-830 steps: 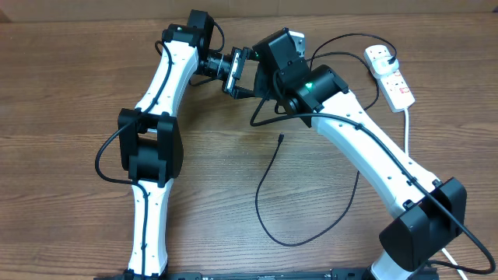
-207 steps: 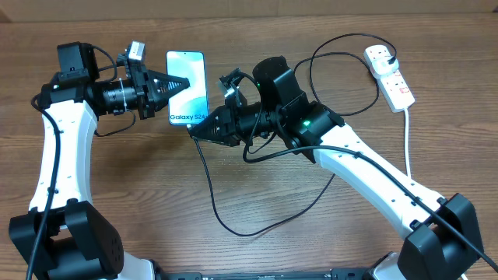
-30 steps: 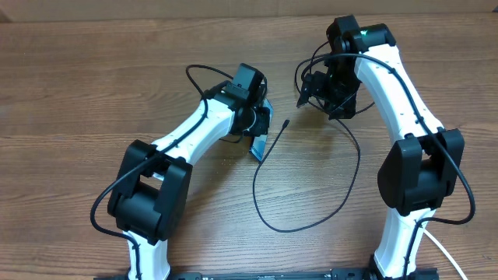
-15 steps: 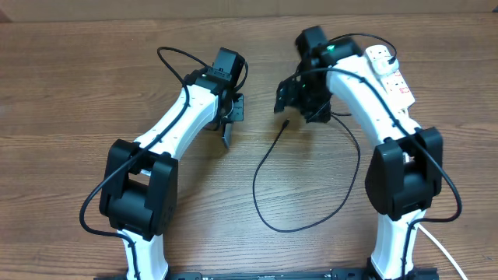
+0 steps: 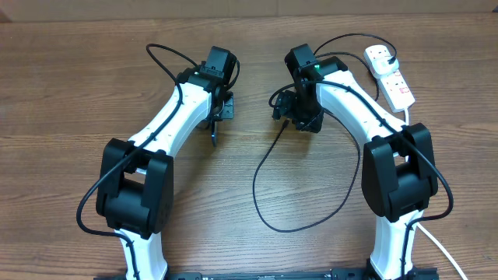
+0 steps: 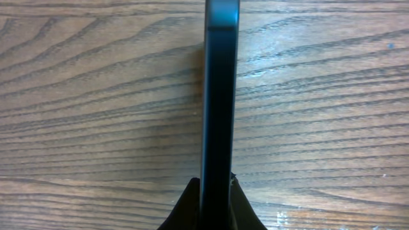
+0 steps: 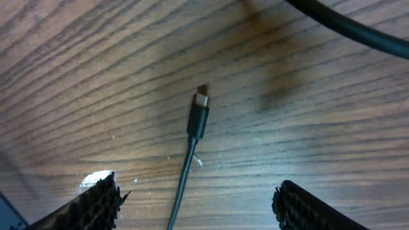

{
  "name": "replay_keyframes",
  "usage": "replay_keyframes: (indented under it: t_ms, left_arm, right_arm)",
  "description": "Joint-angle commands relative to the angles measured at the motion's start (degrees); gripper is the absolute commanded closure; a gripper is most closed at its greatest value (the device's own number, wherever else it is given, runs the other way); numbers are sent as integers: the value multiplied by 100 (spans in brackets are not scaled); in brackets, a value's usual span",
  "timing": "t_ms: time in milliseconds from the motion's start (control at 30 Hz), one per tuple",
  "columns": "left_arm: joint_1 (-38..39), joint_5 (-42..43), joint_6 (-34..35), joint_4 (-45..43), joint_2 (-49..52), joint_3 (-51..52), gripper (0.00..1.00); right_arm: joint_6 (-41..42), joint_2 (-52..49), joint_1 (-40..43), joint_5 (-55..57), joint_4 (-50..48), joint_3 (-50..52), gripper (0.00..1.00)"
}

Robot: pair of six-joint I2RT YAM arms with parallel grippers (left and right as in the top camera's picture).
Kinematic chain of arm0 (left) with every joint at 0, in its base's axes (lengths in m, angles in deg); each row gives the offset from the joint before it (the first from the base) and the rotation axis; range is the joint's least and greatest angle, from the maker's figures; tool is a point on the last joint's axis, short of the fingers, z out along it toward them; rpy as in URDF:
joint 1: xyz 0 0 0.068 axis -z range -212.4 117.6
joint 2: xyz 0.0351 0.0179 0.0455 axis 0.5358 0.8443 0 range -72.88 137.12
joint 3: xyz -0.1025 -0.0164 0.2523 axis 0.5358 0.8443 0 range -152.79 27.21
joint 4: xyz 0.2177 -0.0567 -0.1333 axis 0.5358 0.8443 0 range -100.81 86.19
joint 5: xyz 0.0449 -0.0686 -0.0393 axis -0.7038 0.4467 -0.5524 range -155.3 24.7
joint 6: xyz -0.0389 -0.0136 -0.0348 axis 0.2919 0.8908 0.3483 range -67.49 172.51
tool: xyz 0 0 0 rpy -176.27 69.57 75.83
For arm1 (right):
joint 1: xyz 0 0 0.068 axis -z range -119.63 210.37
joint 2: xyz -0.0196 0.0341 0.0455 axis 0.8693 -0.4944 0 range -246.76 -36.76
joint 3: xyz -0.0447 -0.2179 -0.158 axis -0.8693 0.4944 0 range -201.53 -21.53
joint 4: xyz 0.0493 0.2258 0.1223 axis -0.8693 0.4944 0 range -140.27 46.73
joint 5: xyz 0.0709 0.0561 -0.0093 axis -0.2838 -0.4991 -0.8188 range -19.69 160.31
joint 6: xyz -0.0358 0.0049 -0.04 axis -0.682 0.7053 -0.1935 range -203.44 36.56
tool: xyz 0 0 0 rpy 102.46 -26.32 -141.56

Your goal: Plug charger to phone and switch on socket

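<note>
My left gripper [image 5: 219,115] is shut on the phone [image 5: 213,134], which it holds on edge above the table. In the left wrist view the phone [image 6: 220,96] shows only its dark thin side, running up from between my left gripper [image 6: 216,201]. The charger [image 5: 264,214] loops across the table, and its connector tip [image 7: 199,115] lies flat on the wood. My right gripper [image 7: 201,207] hangs open over that end, with the cable running between its fingers [image 7: 96,204] without touching them. In the overhead view the tip shows just beside my right gripper [image 5: 286,110]. The socket [image 5: 391,75] lies at the far right.
The charger's black plug [image 5: 387,54] sits in the far outlet of the socket. The socket's thick white cord [image 5: 408,124] runs down past the right arm's base. A black arm cable [image 7: 345,25] crosses the top right of the right wrist view.
My left arm has swung left with the phone, which now shows edge-on. My right gripper has moved left and towards the near side, over the connector tip, and its jaws have opened wider.
</note>
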Motion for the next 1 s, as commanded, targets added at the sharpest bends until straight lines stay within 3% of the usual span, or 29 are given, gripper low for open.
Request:
replay_keyframes:
  t_ms: [0, 267, 433, 967]
  left_arm:
    - [-13, 9, 17, 28, -11, -120, 96]
    - [-13, 284, 63, 98, 61, -120, 96]
    - [-13, 317, 61, 96, 61, -120, 96]
    - [-13, 319, 63, 129, 61, -120, 96]
  right_arm:
    - [179, -74, 2, 72, -131, 181, 24]
    - [304, -92, -74, 76, -485, 431, 32]
    - [452, -98, -111, 118, -706, 459, 47]
    - [599, -361, -289, 680, -898, 459, 57]
